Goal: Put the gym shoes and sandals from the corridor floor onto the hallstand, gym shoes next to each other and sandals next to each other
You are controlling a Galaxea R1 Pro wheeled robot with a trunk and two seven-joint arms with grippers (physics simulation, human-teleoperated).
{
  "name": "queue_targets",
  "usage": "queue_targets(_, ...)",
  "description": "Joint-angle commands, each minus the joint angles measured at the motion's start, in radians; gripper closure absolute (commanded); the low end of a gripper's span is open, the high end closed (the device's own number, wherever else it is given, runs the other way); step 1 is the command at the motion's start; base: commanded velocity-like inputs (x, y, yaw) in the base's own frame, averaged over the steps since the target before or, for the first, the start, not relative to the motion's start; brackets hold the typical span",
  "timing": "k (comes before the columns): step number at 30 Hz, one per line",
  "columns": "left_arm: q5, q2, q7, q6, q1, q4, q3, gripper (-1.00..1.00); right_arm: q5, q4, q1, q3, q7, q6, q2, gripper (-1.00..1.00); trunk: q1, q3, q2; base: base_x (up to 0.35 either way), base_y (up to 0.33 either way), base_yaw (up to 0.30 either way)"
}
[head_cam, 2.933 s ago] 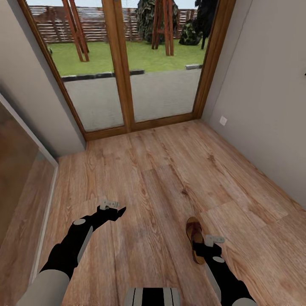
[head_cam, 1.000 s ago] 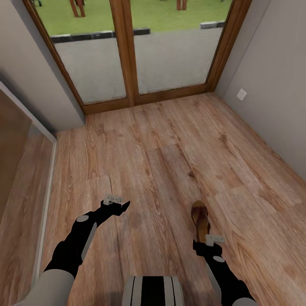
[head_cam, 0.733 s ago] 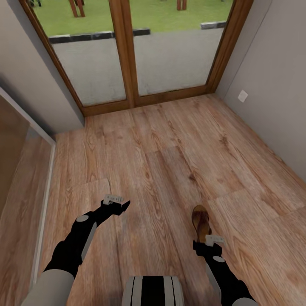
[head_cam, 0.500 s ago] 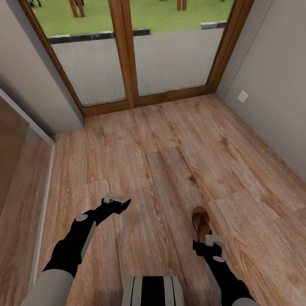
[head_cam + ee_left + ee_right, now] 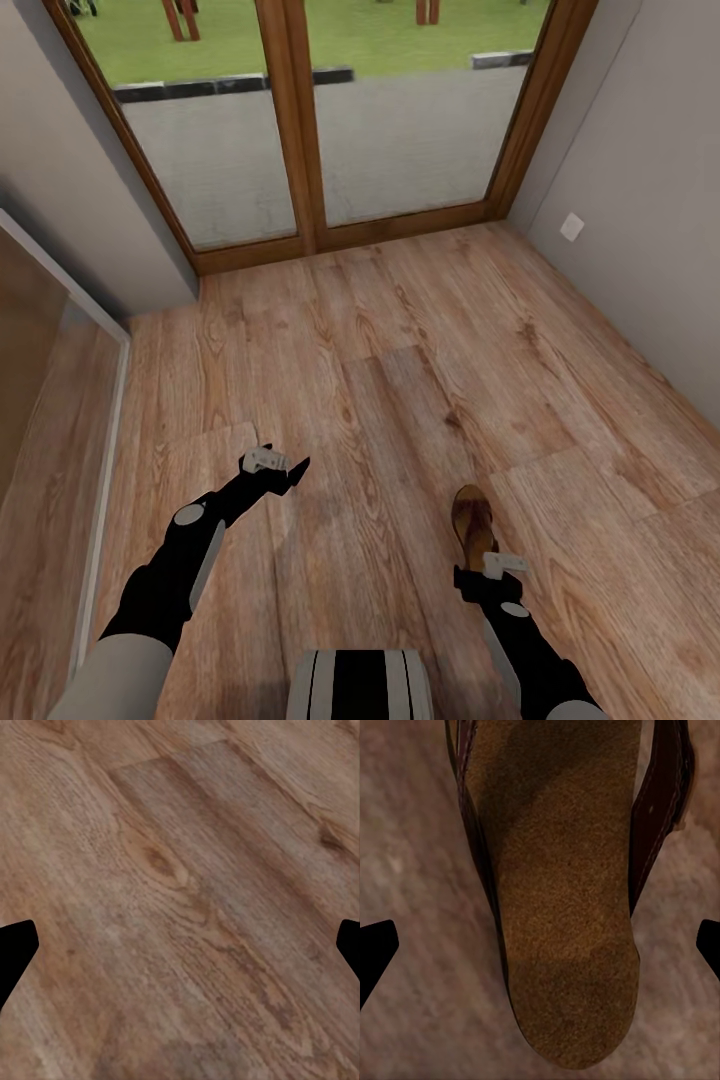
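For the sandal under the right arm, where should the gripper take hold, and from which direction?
Probably across the heel end of the sandal, from straight above. It lies flat on the corridor floor, tan insole up, and the right gripper is open with the narrow sole between its fingertips. The strap further forward would likely crowd a grip there.

No text, label, brand, number or sign can be read anywhere in these views. The sandal (image 5: 566, 892) shows a plain tan insole with no stamp (its straps are bare dark leather too), and the corridor floor (image 5: 400, 330) carries only wood grain. The small white plate on the right wall (image 5: 572, 227) is blank as far as can be told.
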Motion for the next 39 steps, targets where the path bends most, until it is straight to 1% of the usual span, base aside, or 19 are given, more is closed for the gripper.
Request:
queue_targets(1, -0.009, -0.002, -0.009, 0.003, 0.0, -0.002, 0.005, -1.0, 0.008, -0.002, 0.0, -0.004, 0.0, 0.007, 0.001, -1.0, 0.0, -0.001, 0.0, 0.0, 0.0, 0.0)
queue_targets(12, -0.01, -0.002, -0.009, -0.001, 0.0, -0.002, 0.005, -1.0, 0.008, -0.002, 0.0, -0.004, 0.0, 0.006, 0.001, -1.0, 0.0, -0.001, 0.0, 0.0, 0.0, 0.0)
queue_targets(30, -0.009, 0.0, -0.01, 0.001, 0.001, -0.026, 0.008, -1.0, 0.008, -0.002, 0.0, -0.004, -0.001, 0.007, 0.001, -1.0, 0.0, -0.001, 0.0, 0.0, 0.0, 0.0)
queue_targets(35, -0.008, 0.0, -0.01, 0.0, 0.001, -0.031, 0.008, -1.0, 0.008, -0.002, 0.0, -0.005, -0.001, 0.007, 0.001, -1.0, 0.002, -0.021, -0.001, 0.0, 0.0, 0.0)
queue_targets(39, 0.002, 0.0, -0.01, -0.001, 0.001, -0.032, 0.008, -1.0, 0.008, -0.003, 0.0, -0.005, -0.002, 0.006, 0.001, -1.0, 0.004, -0.039, -0.002, 0.0, 0.0, 0.0)
